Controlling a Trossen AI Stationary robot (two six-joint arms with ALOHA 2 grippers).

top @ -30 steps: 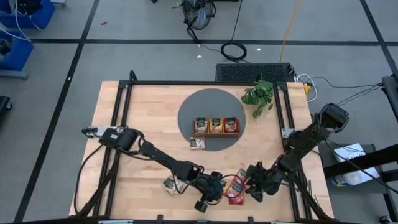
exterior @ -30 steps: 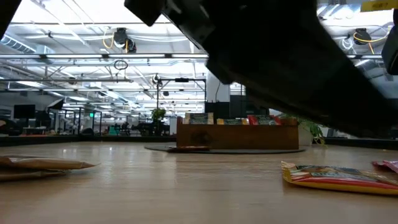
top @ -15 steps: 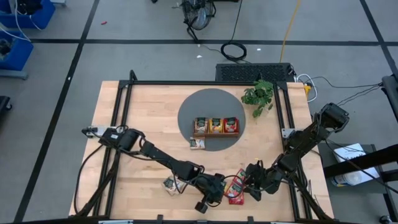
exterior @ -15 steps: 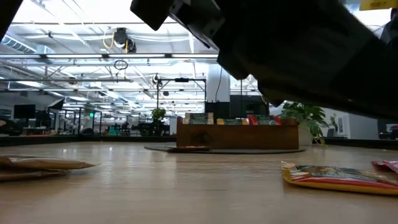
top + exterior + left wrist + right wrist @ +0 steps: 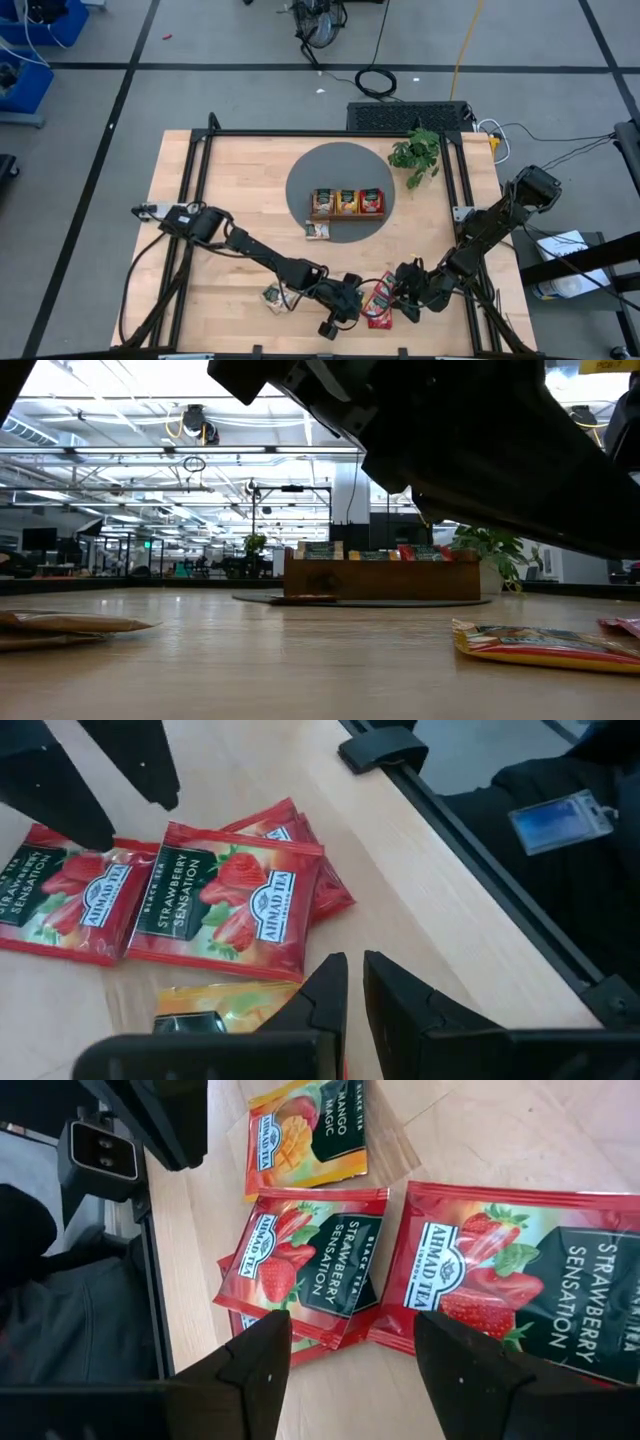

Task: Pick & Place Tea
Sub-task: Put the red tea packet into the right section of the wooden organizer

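Three red strawberry sachets (image 5: 378,303) and an orange-yellow one (image 5: 305,1135) lie flat on the table near its near edge. In the right wrist view, my right gripper (image 5: 350,1350) is open above them, with both fingertips in front of the red sachets (image 5: 300,1270). My left gripper (image 5: 355,985) is shut and hovers just left of the pile, over the orange-yellow sachet (image 5: 200,1005). Two more sachets (image 5: 275,297) lie farther left. One sachet (image 5: 317,231) rests on the grey mat. The wooden tray (image 5: 346,203) holds several sachets upright.
The grey round mat (image 5: 300,180) carries the tray at the table's middle. A leafy plant (image 5: 415,152) stands toward the far right. Black frame rails (image 5: 200,160) run along the table's sides, and one rail (image 5: 470,840) is close to the left gripper. Bare wood lies between mat and pile.
My right gripper has stayed still, over the red sachets. In the low view the dark arm mass has shifted and uncovered the plant behind the tray. The sachets have stayed where they were.
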